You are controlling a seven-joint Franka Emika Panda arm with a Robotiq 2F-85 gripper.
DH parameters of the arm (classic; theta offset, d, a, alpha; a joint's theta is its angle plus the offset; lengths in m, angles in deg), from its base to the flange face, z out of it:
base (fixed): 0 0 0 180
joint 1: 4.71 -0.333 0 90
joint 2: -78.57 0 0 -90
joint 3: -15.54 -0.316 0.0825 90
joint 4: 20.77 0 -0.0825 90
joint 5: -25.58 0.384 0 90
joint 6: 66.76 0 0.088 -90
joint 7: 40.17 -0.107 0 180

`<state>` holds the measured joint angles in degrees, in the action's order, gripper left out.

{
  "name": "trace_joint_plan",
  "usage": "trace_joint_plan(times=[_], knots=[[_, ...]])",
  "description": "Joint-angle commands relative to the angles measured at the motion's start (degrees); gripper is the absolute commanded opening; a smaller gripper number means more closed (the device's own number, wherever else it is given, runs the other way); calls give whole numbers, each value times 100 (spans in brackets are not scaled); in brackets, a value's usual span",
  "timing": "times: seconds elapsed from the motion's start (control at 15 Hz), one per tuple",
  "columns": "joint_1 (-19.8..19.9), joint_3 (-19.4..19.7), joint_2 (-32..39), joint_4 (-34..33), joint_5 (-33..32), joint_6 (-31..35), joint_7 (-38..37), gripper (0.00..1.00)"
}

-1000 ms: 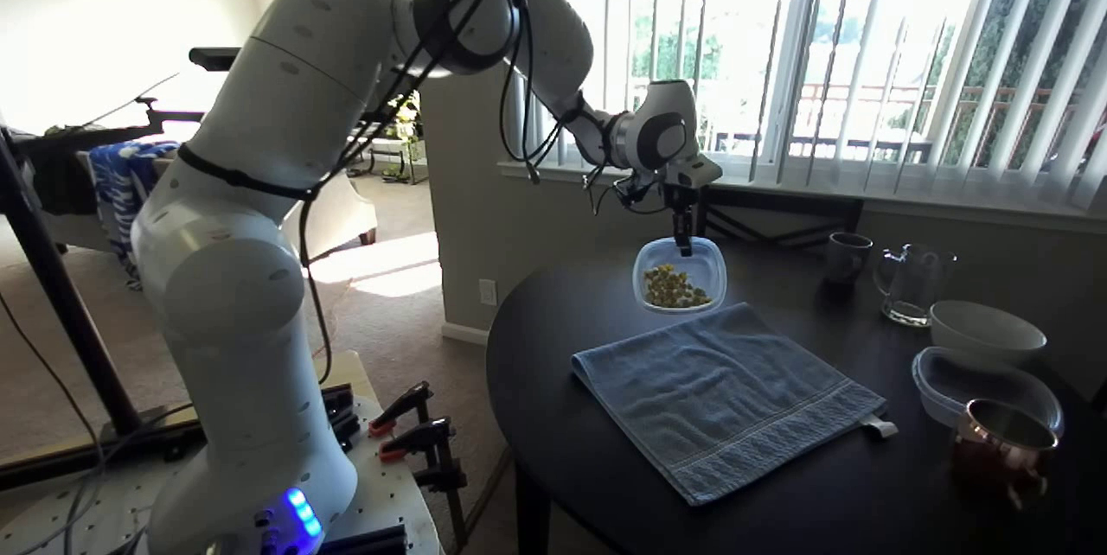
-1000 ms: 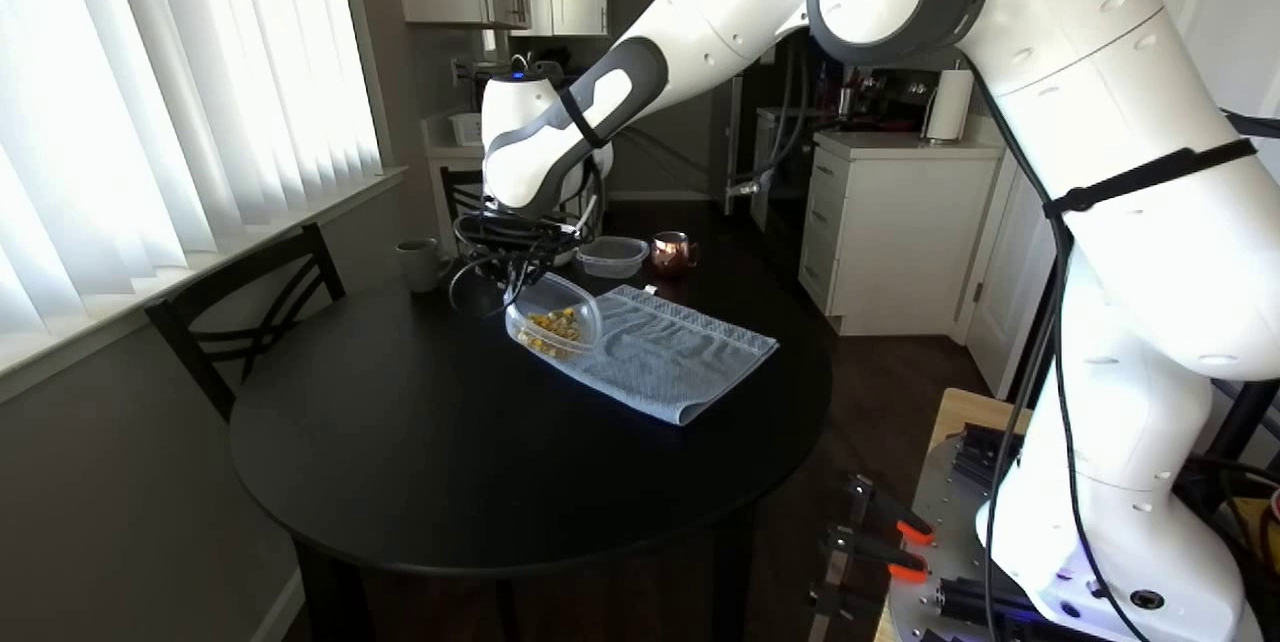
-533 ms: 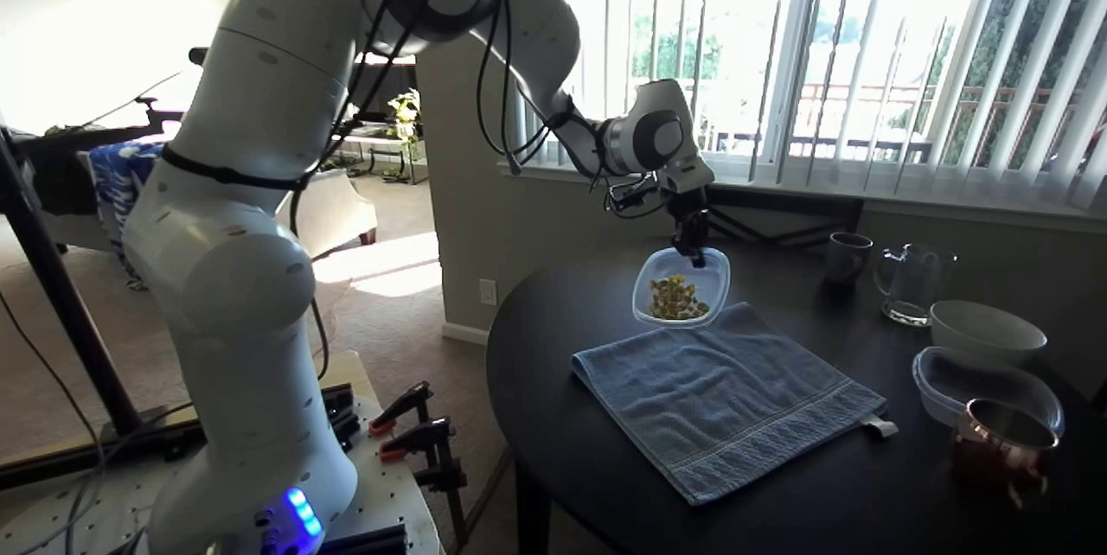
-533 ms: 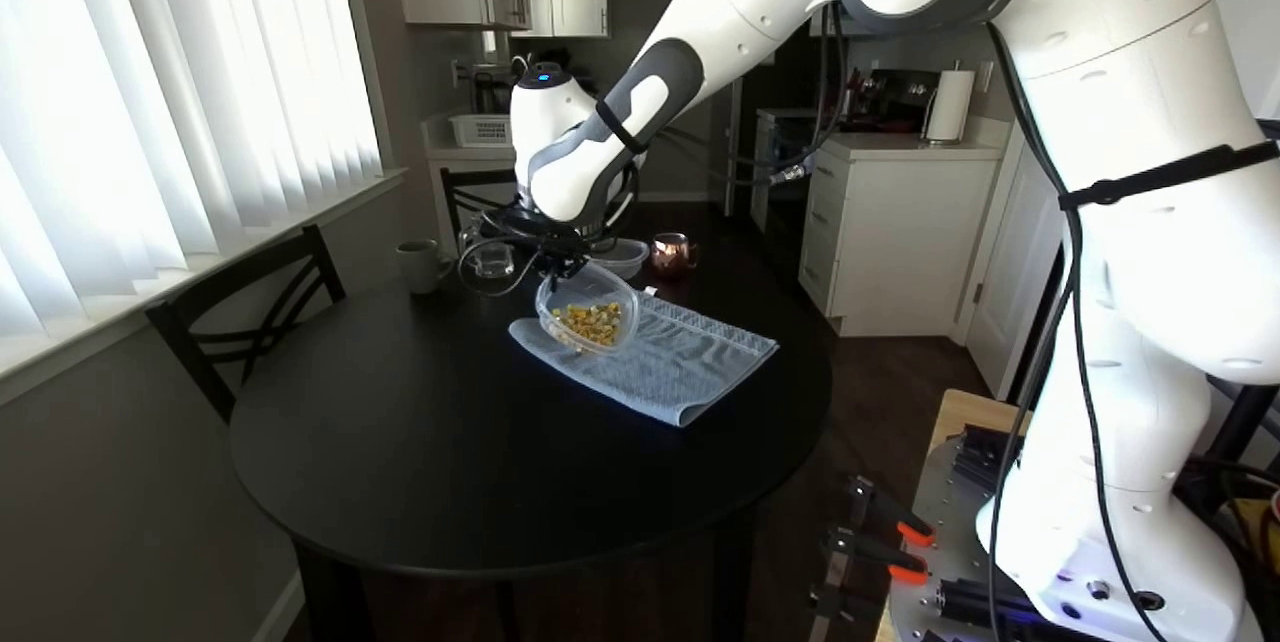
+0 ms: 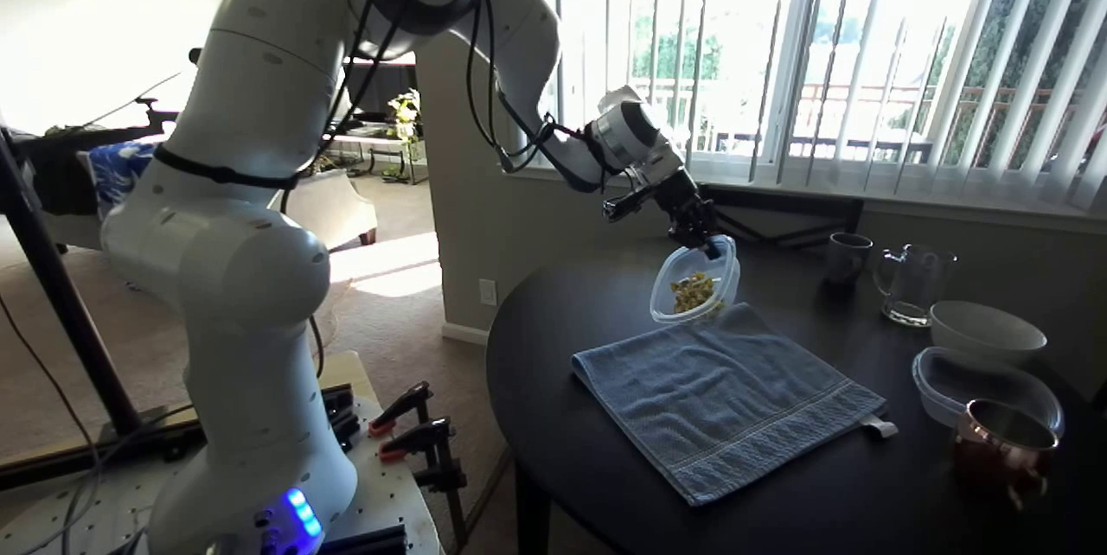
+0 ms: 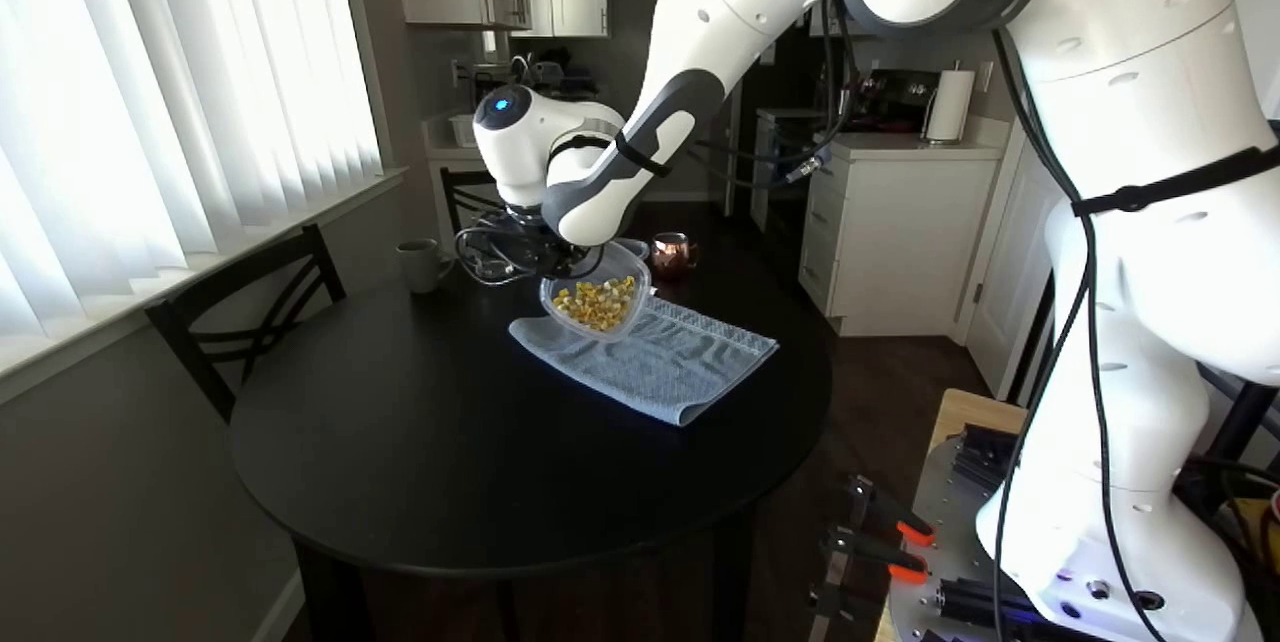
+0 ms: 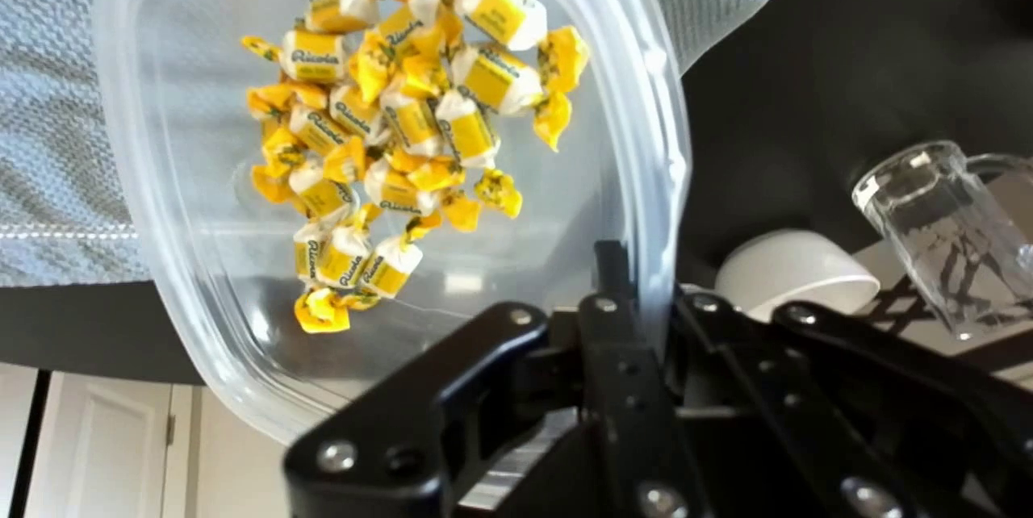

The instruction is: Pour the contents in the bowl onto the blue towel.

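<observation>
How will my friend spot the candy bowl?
Find the dark round table, then its blue towel. Near the towel's edge, a gripper holds the clear bowl. The clear tub by the copper mug sits flat; this bowl is tilted, holding yellow candies.

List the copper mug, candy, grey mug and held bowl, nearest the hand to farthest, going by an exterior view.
In an exterior view:
1. Held bowl: rim in the hand.
2. Candy: inside that bowl, below the hand.
3. Grey mug: picture right, toward the back.
4. Copper mug: far right, foreground.
</observation>
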<state>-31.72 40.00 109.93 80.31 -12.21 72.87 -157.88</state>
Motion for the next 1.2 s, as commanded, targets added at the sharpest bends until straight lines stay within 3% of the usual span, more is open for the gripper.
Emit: trace_joint_plan(times=[0.0, 0.27, 0.6, 1.13], knots=[[-84, -125, 203, -293, -1435, -760, -1223, 1], [99, -810, 566, -660, -2809, -2110, -1874, 1], [252, -1580, 1171, -1084, -4061, -3753, -1787, 1], [554, -1896, 2018, -1635, -5934, -5798, -1568, 1]])
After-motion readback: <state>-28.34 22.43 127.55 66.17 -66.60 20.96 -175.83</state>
